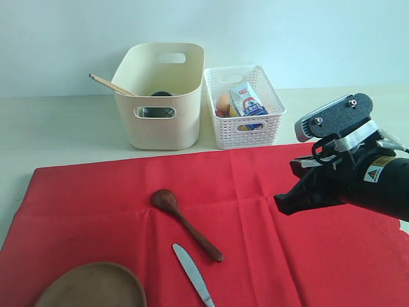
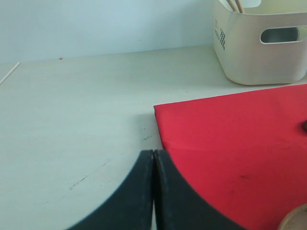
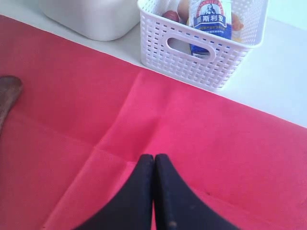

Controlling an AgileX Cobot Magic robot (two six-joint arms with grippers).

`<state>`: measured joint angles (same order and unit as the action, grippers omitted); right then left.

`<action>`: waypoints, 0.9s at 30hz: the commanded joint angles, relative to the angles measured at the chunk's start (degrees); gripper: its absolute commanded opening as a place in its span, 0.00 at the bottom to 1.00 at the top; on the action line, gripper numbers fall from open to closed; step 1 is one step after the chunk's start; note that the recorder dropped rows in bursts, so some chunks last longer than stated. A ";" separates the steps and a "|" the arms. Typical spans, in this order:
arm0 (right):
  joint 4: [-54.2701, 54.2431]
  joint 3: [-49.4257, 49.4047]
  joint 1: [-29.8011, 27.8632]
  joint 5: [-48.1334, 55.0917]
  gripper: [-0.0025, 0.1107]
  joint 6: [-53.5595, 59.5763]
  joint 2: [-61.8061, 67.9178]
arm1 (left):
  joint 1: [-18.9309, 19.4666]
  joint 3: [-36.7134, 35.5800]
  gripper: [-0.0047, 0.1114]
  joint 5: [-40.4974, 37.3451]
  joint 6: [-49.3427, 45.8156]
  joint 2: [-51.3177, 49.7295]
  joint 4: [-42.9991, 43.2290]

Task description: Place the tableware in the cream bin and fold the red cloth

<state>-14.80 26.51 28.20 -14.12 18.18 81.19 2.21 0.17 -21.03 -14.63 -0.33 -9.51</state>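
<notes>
Left jaws: the left gripper (image 2: 153,154) has its jaws pressed fully together with nothing between them. It is over bare table (image 2: 72,120), just beside a corner of the red cloth (image 2: 230,124).
Right jaws: the right gripper (image 3: 153,158) is likewise closed and empty. It is over the red cloth (image 1: 96,192) at a fold crease, on the near side of the white lattice basket (image 1: 246,131).
Cream bin: the cream bin (image 1: 160,125) stands on the table beyond the cloth, just beside the basket.
In the bin: the chopsticks (image 1: 110,84) lean out over its rim. Something metallic shows through the handle cut-out.
On the cloth: one wooden spoon (image 1: 186,225), one metal knife (image 1: 192,274) and one wooden plate (image 1: 92,286) lie apart from one another.
In the basket: one carton (image 1: 246,101) and one egg (image 1: 222,103). The rest is too hidden to tell.
Exterior view only: the knife, the whole spoon, and the right gripper (image 1: 287,201) from the side.
Left wrist view only: the left gripper, and the chopsticks (image 2: 235,5) as two separate sticks.
Right wrist view only: the carton's printed front, close up.
</notes>
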 commanded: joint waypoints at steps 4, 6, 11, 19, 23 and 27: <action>-0.16 -0.39 -0.16 0.82 0.02 -3.06 -0.49 | -0.09 -0.17 0.04 0.47 -0.01 0.33 0.19; -0.16 -0.39 -0.16 1.40 0.02 -3.34 -0.49 | -0.09 -0.17 0.04 0.47 -0.01 0.33 0.19; -0.16 -0.39 -0.16 2.00 0.02 -5.99 -0.49 | -0.09 -0.17 0.04 0.47 -0.01 0.33 0.19; 3.82 0.30 -0.16 2.87 0.02 -12.39 -0.38 | -0.09 -0.17 0.04 0.47 -0.01 0.33 0.19; 4.67 3.60 1.42 8.51 0.02 -13.08 -0.38 | -0.09 -0.17 0.04 0.47 -0.01 0.33 0.19; 4.67 7.89 4.51 15.58 0.02 -12.04 -0.28 | -0.09 -0.17 0.04 0.47 -0.01 0.33 0.19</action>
<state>-10.88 31.52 30.73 -2.89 5.58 81.17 2.21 0.17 -21.03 -14.63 -0.33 -9.51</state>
